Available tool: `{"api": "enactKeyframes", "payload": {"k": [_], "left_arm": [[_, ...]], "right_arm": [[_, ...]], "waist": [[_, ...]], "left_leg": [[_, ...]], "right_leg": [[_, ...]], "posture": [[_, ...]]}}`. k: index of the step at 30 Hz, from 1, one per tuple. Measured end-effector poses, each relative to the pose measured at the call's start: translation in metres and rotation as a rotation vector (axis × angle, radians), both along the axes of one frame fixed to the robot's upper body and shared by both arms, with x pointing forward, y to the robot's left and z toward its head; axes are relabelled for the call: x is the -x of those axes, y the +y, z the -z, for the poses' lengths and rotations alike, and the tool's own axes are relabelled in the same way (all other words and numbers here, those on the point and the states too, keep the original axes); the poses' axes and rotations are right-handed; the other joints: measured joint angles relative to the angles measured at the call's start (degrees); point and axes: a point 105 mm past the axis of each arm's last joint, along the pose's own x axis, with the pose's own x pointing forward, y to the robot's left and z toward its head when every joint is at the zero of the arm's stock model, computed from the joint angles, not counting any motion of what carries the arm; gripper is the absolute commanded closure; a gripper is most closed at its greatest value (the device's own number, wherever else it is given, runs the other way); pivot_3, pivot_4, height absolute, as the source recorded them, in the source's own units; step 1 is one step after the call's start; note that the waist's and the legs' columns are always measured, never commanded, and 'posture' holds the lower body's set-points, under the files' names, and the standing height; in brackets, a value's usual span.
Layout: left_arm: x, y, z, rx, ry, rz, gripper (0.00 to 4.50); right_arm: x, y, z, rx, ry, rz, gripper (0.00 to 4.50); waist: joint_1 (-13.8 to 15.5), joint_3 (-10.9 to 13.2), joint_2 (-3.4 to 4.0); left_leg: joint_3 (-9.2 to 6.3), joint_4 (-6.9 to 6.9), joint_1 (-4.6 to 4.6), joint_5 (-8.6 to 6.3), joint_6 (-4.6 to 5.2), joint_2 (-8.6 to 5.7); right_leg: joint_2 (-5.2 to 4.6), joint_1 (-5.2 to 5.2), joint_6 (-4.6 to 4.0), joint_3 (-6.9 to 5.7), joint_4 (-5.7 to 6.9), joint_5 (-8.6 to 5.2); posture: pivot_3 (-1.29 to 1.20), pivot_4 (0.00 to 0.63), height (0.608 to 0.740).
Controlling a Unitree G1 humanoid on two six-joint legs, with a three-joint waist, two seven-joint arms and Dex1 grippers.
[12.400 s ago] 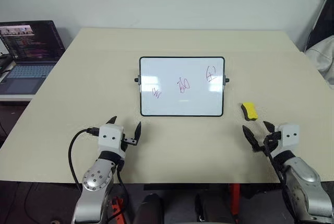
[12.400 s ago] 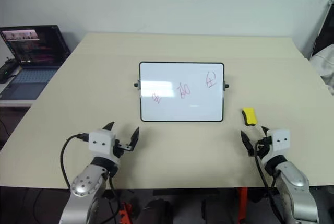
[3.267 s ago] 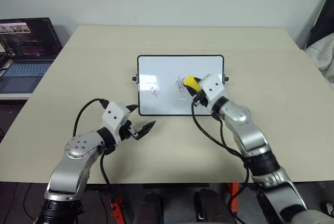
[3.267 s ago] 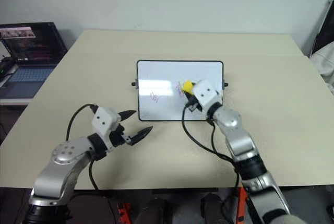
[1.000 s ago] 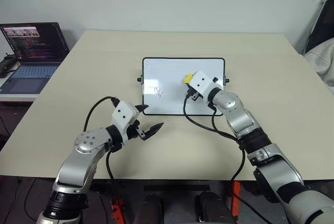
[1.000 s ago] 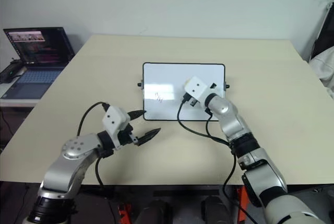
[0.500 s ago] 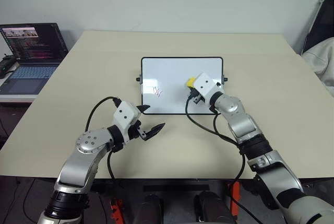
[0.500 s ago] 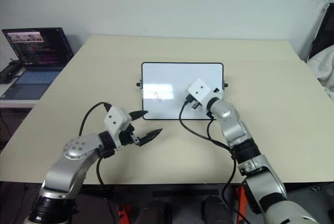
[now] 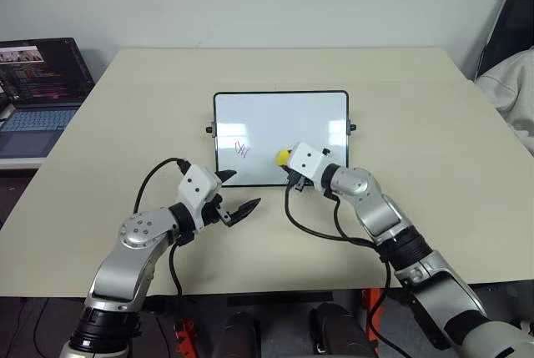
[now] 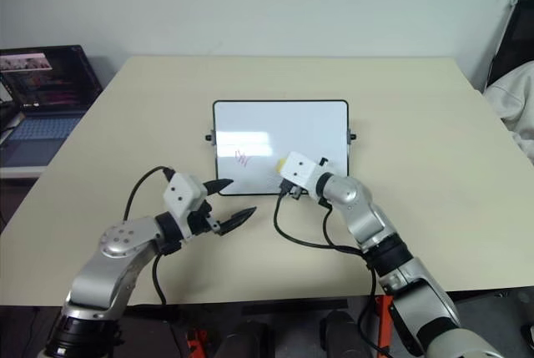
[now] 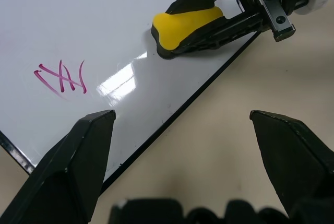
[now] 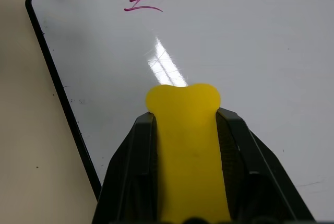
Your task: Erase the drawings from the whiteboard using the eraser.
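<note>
The right gripper (image 9: 286,162) is clamped tight on the eraser (image 9: 284,156), the two black fingers squeezing the yellow block from either side, and it sits on the whiteboard (image 9: 280,104) near the board's near edge, about midway along it. From the left wrist view you can see the eraser's dark underside meeting the glossy surface, so by the look of it the block is pressed down and wiping. And look at the board: the middle and the right part read clean white, no ink showing there at all. One drawing (image 9: 242,151) is left, a small red-purple scribble on the left part of the board, just to the left of the eraser and a little farther back. So I'd call this well past the halfway mark, with a single doodle standing between the robot and a blank board. The left gripper (image 9: 236,195) hovers over the table (image 9: 417,124) just off the whiteboard's near left corner, its fingers spread wide and holding nothing, as far as I can tell. What's left, in my judgement, is a short sweep leftward across that last mark. A laptop (image 9: 37,83) sits off to the far left, not part of the job.
</note>
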Motion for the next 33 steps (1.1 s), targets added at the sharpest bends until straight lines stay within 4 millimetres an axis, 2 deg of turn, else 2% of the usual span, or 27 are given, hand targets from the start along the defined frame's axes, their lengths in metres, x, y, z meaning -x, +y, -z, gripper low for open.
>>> {"api": "enactKeyframes", "payload": {"k": [2,4,6,8,15,19,22,29,33], "left_arm": [[-0.001,0.001,-0.001,0.008,-0.003,-0.017,0.00],[-0.003,0.008,-0.003,0.022,-0.001,-0.055,0.00],[-0.004,0.016,-0.005,0.037,0.000,-0.097,0.00],[-0.004,0.020,-0.006,0.051,0.006,-0.120,0.00],[-0.002,0.016,-0.015,0.073,-0.025,-0.139,0.00],[-0.001,0.029,-0.017,0.076,-0.037,-0.207,0.00],[0.002,0.041,-0.012,0.075,-0.025,-0.260,0.00],[0.002,0.051,-0.014,0.105,-0.042,-0.319,0.00],[0.008,0.055,-0.005,0.104,-0.005,-0.322,0.00]], "right_arm": [[-0.001,-0.004,-0.005,-0.030,-0.005,0.023,3.33],[-0.002,-0.018,-0.016,-0.118,0.021,0.074,3.33],[0.006,-0.032,-0.028,-0.223,0.060,0.092,3.33],[0.021,-0.037,-0.035,-0.276,0.093,0.051,3.33],[0.083,-0.061,-0.021,-0.406,0.251,-0.013,3.33],[0.103,-0.067,-0.017,-0.454,0.298,-0.022,3.33],[0.107,-0.068,-0.007,-0.434,0.332,-0.014,3.33],[0.100,-0.053,-0.018,-0.474,0.280,-0.055,3.33],[0.095,-0.052,-0.010,-0.401,0.248,-0.056,3.33]], "waist": [[0.0,0.1,0.00],[0.4,0.1,0.01],[0.8,0.2,0.01],[1.1,0.1,0.01],[1.3,0.1,0.01],[0.9,0.2,0.01],[1.0,0.2,0.02],[1.1,0.1,0.01],[1.2,0.1,0.01]], "left_leg": [[-0.02,0.01,-0.04,0.00,0.00,-0.01],[-0.16,0.03,-0.28,0.01,-0.01,-0.03],[-0.26,0.03,-0.74,0.00,-0.03,-0.06],[-0.27,0.04,-1.28,-0.07,-0.16,-0.09],[-0.35,0.03,-1.85,-0.29,-0.46,-0.11],[-0.30,0.03,-1.73,-0.31,-0.45,-0.07],[-0.31,0.05,-1.71,-0.31,-0.44,-0.09],[-0.30,0.10,-1.61,-0.29,-0.44,-0.12],[-0.30,0.10,-1.59,-0.29,-0.45,-0.13]], "right_leg": [[0.00,-0.02,-0.01,0.00,-0.01,0.00],[0.01,-0.14,0.04,-0.04,-0.05,0.00],[0.02,-0.54,0.07,-0.10,-0.06,-0.03],[-0.01,-1.08,-0.17,-0.11,0.07,0.14],[-0.16,-1.34,0.00,-0.15,-0.44,-0.06],[-0.10,-1.26,0.00,-0.21,-0.44,-0.06],[-0.02,-1.23,0.00,-0.25,-0.42,-0.07],[0.04,-1.11,0.02,-0.28,-0.39,-0.06],[0.03,-1.10,0.01,-0.27,-0.38,-0.06]], "posture": [[0.00,0.150,0.740],[0.00,0.150,0.740],[0.00,0.150,0.740],[0.00,0.150,0.740],[0.00,0.150,0.740],[0.00,0.150,0.740],[0.00,0.150,0.740],[0.00,0.150,0.740],[0.00,0.150,0.740]]}}
